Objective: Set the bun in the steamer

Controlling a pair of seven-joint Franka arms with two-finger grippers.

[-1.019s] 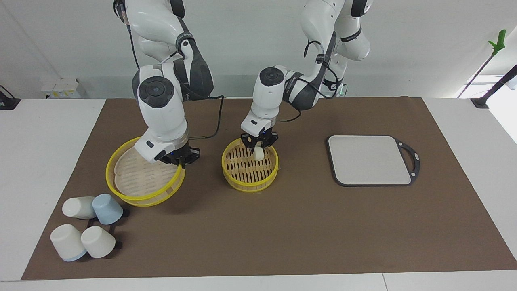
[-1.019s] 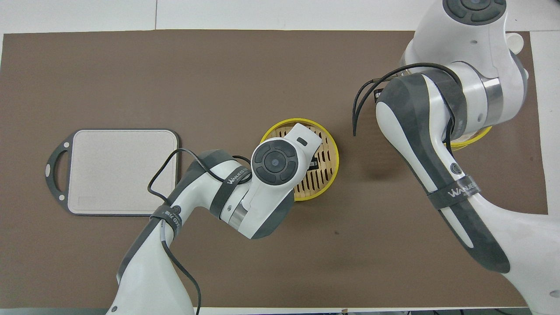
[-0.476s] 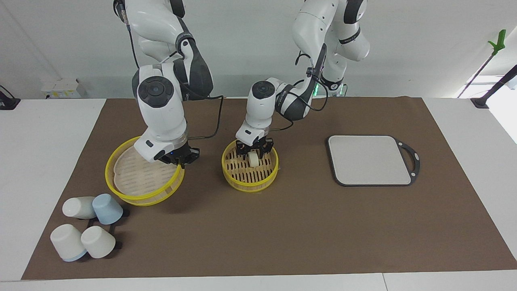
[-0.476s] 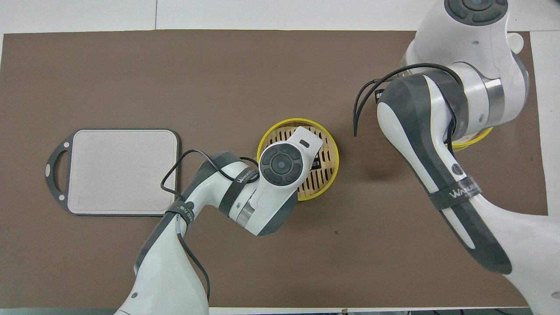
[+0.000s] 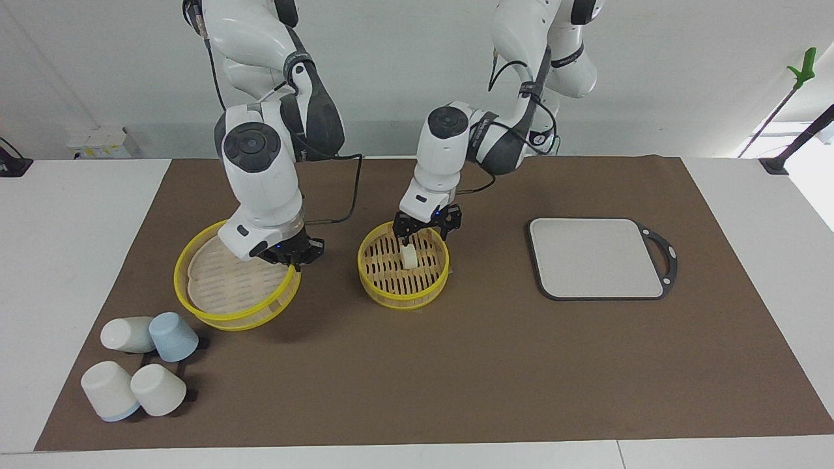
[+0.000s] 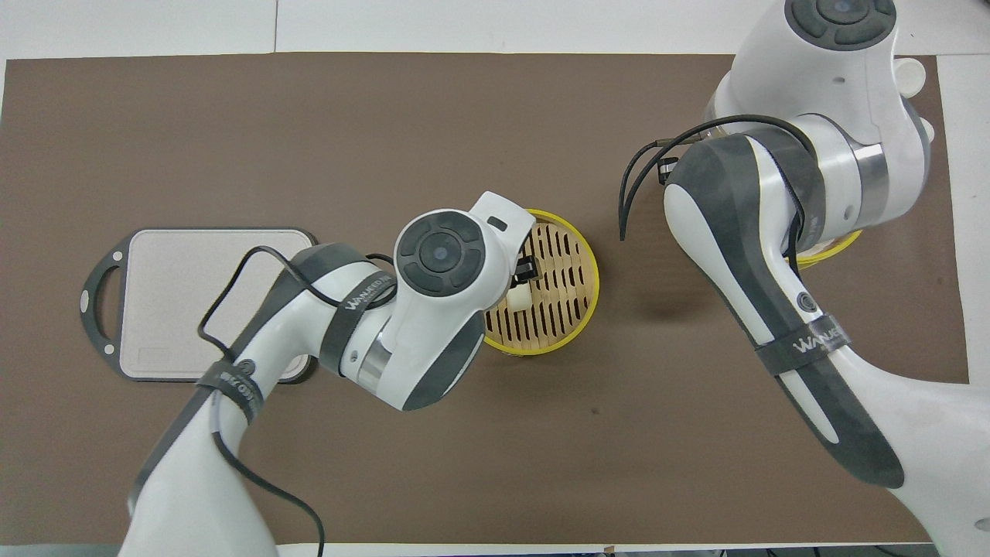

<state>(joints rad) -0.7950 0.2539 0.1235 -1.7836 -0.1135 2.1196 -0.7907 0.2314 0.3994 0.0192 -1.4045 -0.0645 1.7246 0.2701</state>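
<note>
Brown mat (image 5: 456, 365) over white table. Bun (image 5: 409, 258) resting on slatted floor of steamer (image 5: 402, 290), mid-mat. Left gripper (image 5: 427, 229) above steamer's board-side rim, fingers spread, clear of bun, holding nothing. Right gripper (image 5: 291, 255) pinched shut on yellow rim of lid (image 5: 225, 296), lid tilted, toward right arm's end. Grey board (image 5: 596, 257) toward left arm's end; cups (image 5: 140, 368) near lid.
</note>
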